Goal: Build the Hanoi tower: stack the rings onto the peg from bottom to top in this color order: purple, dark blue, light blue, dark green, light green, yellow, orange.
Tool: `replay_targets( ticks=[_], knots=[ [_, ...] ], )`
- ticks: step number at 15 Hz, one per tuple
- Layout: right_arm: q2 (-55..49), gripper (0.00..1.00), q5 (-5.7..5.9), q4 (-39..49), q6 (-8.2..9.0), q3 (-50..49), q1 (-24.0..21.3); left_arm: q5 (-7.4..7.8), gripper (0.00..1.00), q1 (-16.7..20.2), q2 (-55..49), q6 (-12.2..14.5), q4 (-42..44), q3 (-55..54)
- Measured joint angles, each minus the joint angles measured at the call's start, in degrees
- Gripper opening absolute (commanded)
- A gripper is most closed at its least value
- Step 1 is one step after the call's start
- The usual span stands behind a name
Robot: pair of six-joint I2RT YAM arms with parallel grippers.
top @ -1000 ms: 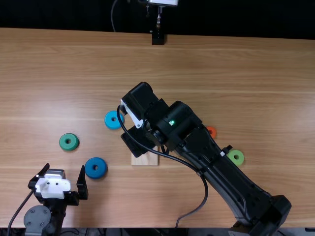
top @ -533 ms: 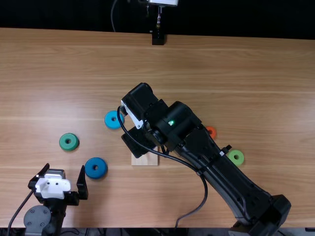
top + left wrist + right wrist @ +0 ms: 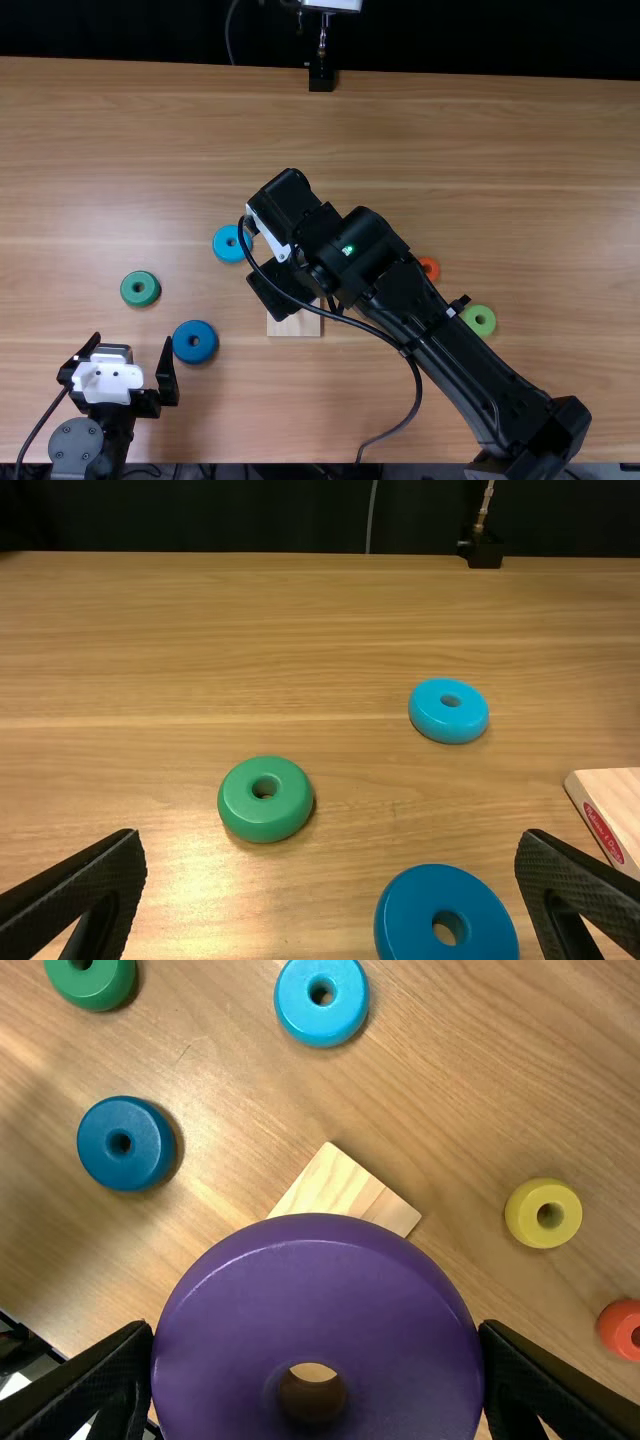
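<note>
Right gripper (image 3: 272, 287): jaws pinching the purple ring, a finger against either side of its rim
Purple ring (image 3: 320, 1305): between the right jaws, hole and broad face turned to the wrist camera
Wooden base (image 3: 294, 325): under and beside the right jaws, partly covered by the purple ring in the right wrist view
Left gripper (image 3: 132, 345): jaws spread wide, nothing between them
Dark blue ring (image 3: 195, 354): just to the right of the left jaws in the top view
Dark green ring (image 3: 128, 289): ahead of the left jaws, near them
Light blue ring (image 3: 221, 246): just left of the right jaws in the top view, farther ahead of the left jaws than the dark green ring
Yellow ring (image 3: 524, 1213): near the right jaws, on the orange ring's side
Orange ring (image 3: 434, 265): to the right of the right jaws, beside the right arm (image 3: 410, 300)
Light green ring (image 3: 488, 324): well apart from the right jaws, to their right, beyond the orange ring
Surface (image 3: 500, 150): light brown wood, beneath both sets of jaws
</note>
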Motion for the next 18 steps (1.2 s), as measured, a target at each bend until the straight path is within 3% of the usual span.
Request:
replay_targets(
  ticks=[9,10,11,12,18],
  knots=[
    [0.04,0.00,0.00,-0.37,-0.24,0.00,-0.37,0.02,1.00,0.02,0.00,0.00,0.02,-0.02],
    [0.04,0.19,0.02,-0.31,-0.20,0.00,-0.37,0.02,1.00,0.00,0.00,0.02,0.02,0.00],
    [0.04,0.66,0.02,-0.37,-0.17,0.00,-0.37,0.00,1.00,0.02,0.00,-0.02,0.02,0.00],
    [0.04,1.00,0.07,-0.57,-0.13,0.00,-0.37,0.02,1.00,0.00,0.00,0.02,0.02,-0.02],
    [0.04,1.00,0.87,0.20,-0.11,0.00,-0.37,0.02,1.00,0.02,0.00,0.00,-0.02,0.00]
  ],
)
